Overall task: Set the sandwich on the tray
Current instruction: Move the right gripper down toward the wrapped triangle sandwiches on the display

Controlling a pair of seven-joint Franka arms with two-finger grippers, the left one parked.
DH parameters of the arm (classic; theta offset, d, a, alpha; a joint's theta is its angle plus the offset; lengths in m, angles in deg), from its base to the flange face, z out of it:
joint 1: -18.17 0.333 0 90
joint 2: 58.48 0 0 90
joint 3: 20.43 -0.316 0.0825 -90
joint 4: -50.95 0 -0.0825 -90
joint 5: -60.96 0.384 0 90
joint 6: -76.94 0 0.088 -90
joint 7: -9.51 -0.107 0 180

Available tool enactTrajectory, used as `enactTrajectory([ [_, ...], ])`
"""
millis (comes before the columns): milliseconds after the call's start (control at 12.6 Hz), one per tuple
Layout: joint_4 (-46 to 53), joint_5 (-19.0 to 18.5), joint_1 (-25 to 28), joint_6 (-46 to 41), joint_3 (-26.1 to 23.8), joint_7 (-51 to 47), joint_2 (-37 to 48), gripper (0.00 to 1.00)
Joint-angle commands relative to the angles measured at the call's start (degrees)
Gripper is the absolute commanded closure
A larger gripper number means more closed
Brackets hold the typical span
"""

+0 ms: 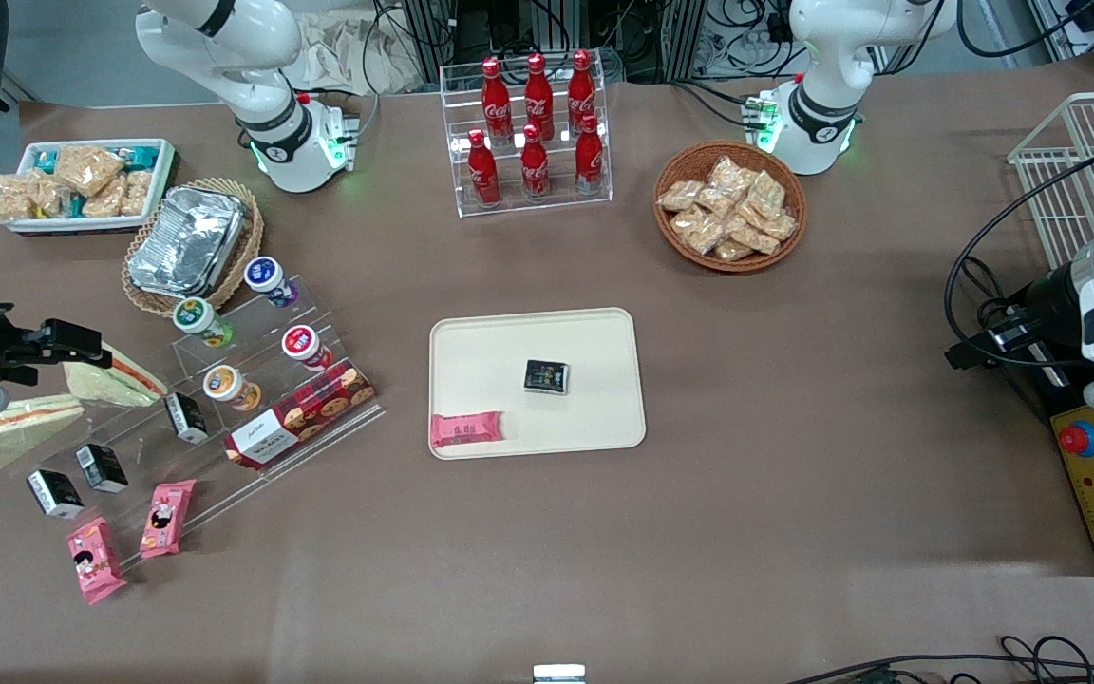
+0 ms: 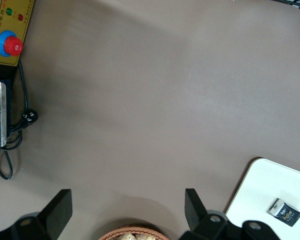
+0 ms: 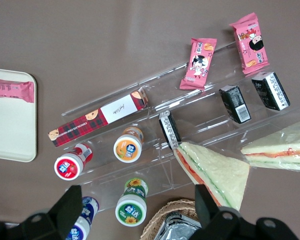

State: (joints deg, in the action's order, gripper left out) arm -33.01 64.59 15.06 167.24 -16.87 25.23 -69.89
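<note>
The sandwich (image 1: pixel 13 429) is a clear-wrapped wedge with an orange-red stripe. It lies on the table at the working arm's end, at the acrylic stand's left back edge, and also shows in the right wrist view (image 3: pixel 282 145). The second wedge (image 3: pixel 215 172), with a red-and-green stripe, lies beside it (image 1: pixel 115 377). My right gripper (image 3: pixel 138 210) (image 1: pixel 72 347) is open and empty, hovering well above the stand's cups and the wicker basket, apart from both wedges. The cream tray (image 1: pixel 480 370) sits mid-table; its edge shows in the right wrist view (image 3: pixel 10 125).
On the tray lie a pink snack bar (image 1: pixel 467 429) and a small black box (image 1: pixel 547 377). The acrylic stand (image 1: pixel 253 399) holds cups, a biscuit box and black boxes. A foil container in a wicker basket (image 1: pixel 188 239), a white snack bin (image 1: pixel 82 182) and a cola rack (image 1: pixel 533 133) stand farther back.
</note>
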Motion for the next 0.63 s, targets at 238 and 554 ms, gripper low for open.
enactTrajectory([
  [238, 0.9, -0.1, -0.5, -0.5, 0.0, 0.4, 0.8, 0.0],
  [554, 0.8, -1.3, -0.3, -0.9, 0.0, 0.0, 2.2, 0.0],
])
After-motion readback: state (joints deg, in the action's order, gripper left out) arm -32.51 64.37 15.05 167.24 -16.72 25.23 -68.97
